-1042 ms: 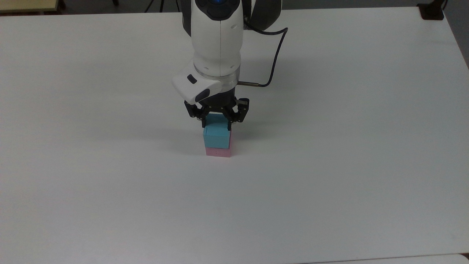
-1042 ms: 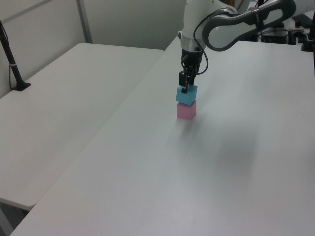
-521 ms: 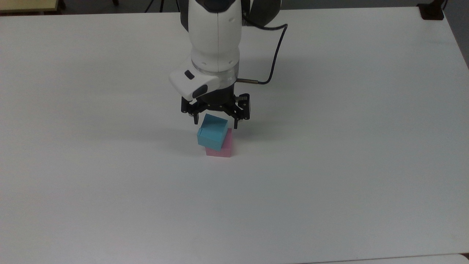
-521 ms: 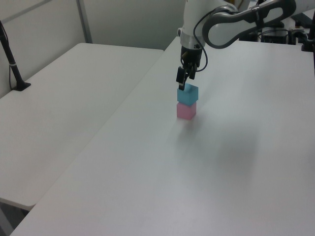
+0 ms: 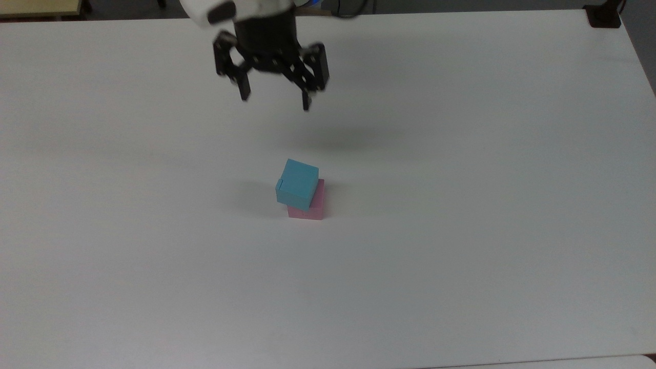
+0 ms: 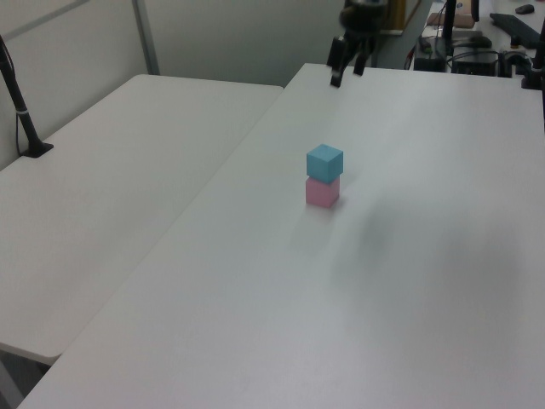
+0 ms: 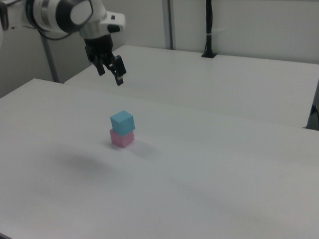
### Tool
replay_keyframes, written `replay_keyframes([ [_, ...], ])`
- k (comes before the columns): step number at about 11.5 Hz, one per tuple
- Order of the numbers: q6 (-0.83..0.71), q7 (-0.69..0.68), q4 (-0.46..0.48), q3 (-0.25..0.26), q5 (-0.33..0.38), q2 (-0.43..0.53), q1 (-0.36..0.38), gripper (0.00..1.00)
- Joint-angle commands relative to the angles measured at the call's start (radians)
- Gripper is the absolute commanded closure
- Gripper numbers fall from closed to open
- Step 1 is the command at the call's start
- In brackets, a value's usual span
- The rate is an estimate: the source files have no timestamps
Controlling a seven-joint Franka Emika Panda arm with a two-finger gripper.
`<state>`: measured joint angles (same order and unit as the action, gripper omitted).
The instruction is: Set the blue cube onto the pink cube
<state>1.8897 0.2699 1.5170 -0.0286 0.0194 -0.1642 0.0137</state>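
The blue cube rests on top of the pink cube near the middle of the white table. It sits turned a little and shifted toward the top view's left, overhanging the pink cube's edge. My gripper hangs open and empty, high above the table and well clear of the stack, toward the top view's upper edge.
A second white table adjoins this one. A black post stands on that second table. A dark mount sits at the top view's upper right corner. Wide bare table surface surrounds the stack.
My gripper opened and let go of the blue cube, which twisted slightly on the pink cube. The arm then rose and drew back from the stack.
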Motion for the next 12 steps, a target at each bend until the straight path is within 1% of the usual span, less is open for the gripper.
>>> replay_keyframes([
  [1, -0.128, 0.008, 0.048, 0.082, 0.008, 0.136, 0.006, 0.0],
  [2, -0.147, -0.006, 0.083, 0.116, 0.005, 0.175, 0.015, 0.0],
  [3, -0.152, -0.035, 0.097, 0.13, 0.005, 0.193, 0.017, 0.0],
  [4, -0.182, -0.105, 0.117, 0.14, -0.001, 0.213, 0.017, 0.0],
  [5, -0.187, -0.162, 0.123, 0.139, -0.021, 0.218, 0.017, 0.0],
  [6, -0.185, -0.26, 0.132, 0.139, -0.062, 0.224, 0.017, 0.0],
  [7, -0.187, -0.368, 0.141, 0.139, -0.079, 0.224, 0.017, 0.0],
  [8, -0.185, -0.423, 0.147, 0.141, -0.079, 0.223, 0.014, 0.0],
  [12, -0.185, -0.422, 0.147, 0.139, -0.078, 0.218, 0.015, 0.0],
])
